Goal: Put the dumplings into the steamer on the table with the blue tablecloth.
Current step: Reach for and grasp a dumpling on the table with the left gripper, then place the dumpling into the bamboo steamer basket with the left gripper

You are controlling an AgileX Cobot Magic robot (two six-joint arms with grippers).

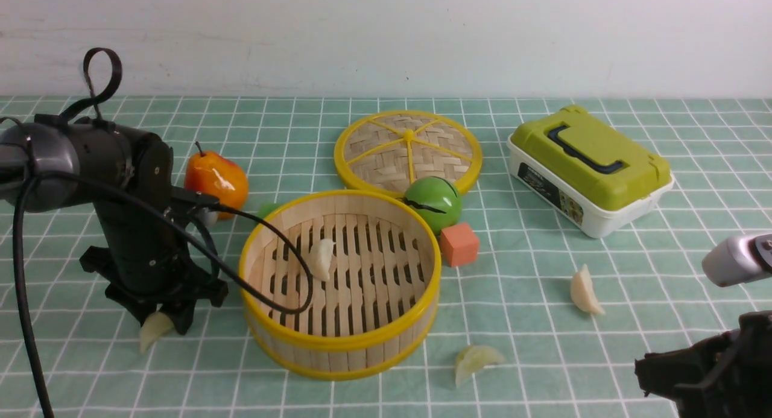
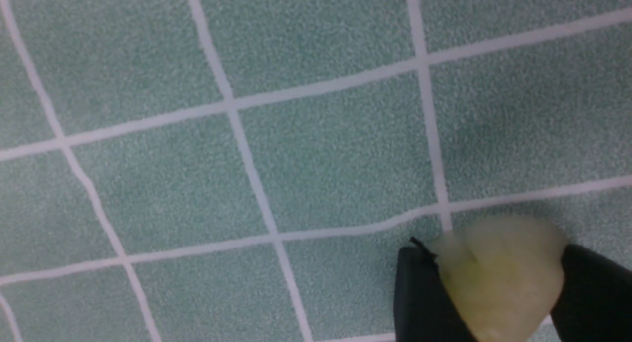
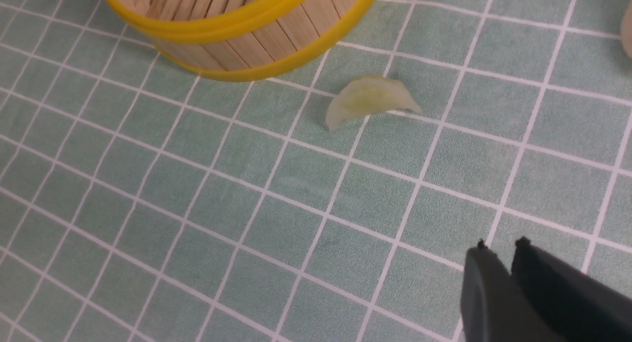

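Toward the table's (image 1: 603, 357) front-left corner, the left gripper (image 2: 498, 255) pinches a glossy pale-yellow crescent dumpling (image 1: 154, 330), long axis slanting toward that corner, left of the slatted bamboo steamer (image 1: 338, 351); the right gripper (image 3: 501, 246) has its black fingers pressed together.

Lab setup — gridded tablecloth (image 1: 543, 339), bare white wall (image 1: 386, 32).
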